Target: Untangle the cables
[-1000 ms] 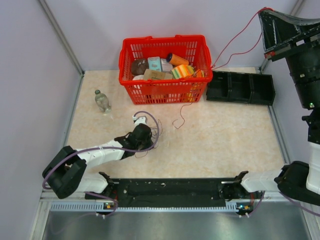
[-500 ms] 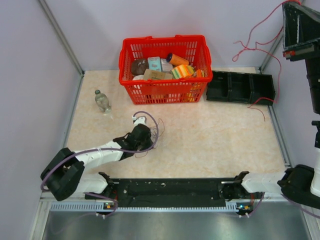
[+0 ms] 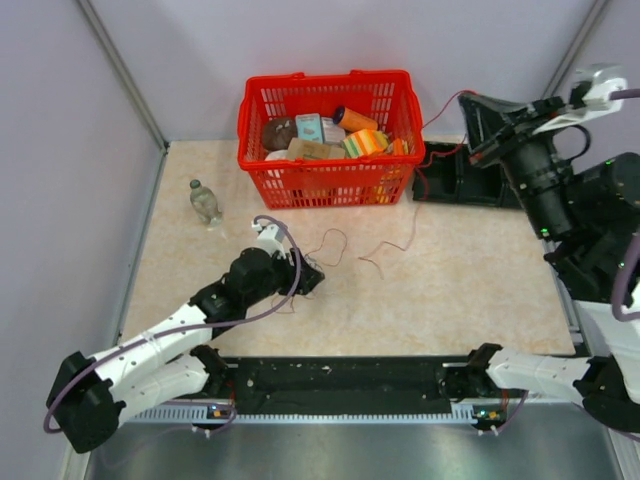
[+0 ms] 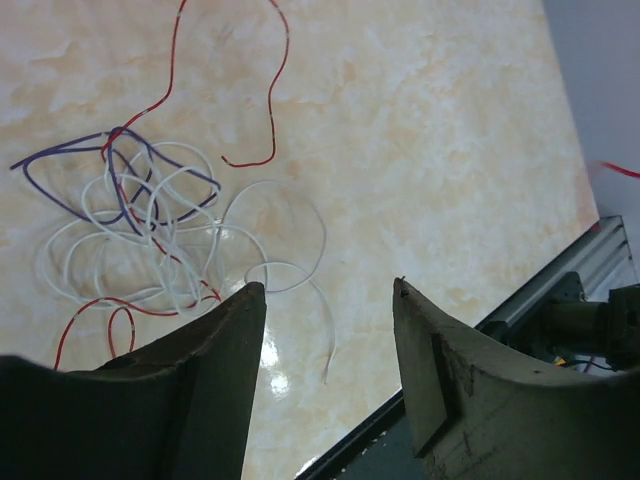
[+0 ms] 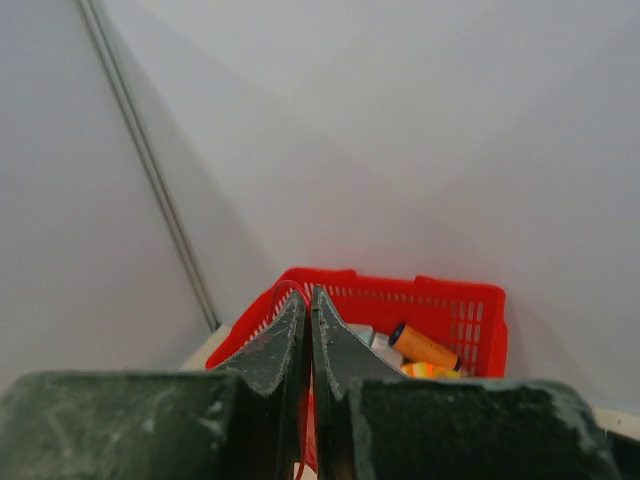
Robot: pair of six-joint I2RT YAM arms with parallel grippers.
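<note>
No words or numbers can be read anywhere. The boxes (image 3: 310, 127) in the red basket (image 3: 325, 185) have bright print on them, but it is too small and blurry to make out any letters.

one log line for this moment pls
left gripper: open, above wire tangle on table | right gripper: shut on red wire, up high near basket | status: red wire hangs free, separated from tangle

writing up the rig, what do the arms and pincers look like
Both arms, left arm and right arm, have white links with black joints and a thin purple hose alongside. The left pincer and right pincer have dark, scuffed, tapered fingers.
</note>
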